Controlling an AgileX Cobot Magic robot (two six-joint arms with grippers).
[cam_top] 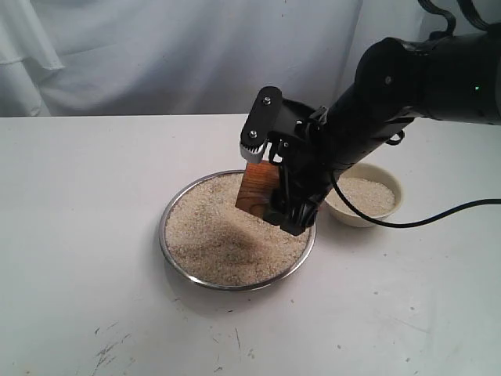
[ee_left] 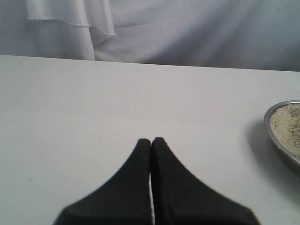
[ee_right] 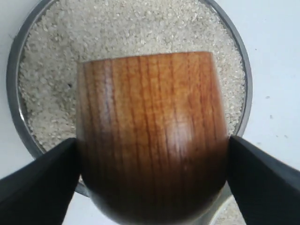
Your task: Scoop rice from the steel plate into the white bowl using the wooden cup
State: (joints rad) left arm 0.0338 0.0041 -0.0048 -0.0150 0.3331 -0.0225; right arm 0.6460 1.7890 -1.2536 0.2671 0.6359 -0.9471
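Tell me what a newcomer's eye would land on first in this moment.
The right hand grips the wooden cup, tilted mouth-first toward the rice heaped in the steel plate at mid-table. Just right of the plate in the exterior view sits the white bowl, with some rice inside. The left hand is shut over the table, well to the left of the plate.

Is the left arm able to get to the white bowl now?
Probably not easily: the right gripper, holding the wooden cup over the steel plate, blocks the way to the white bowl.
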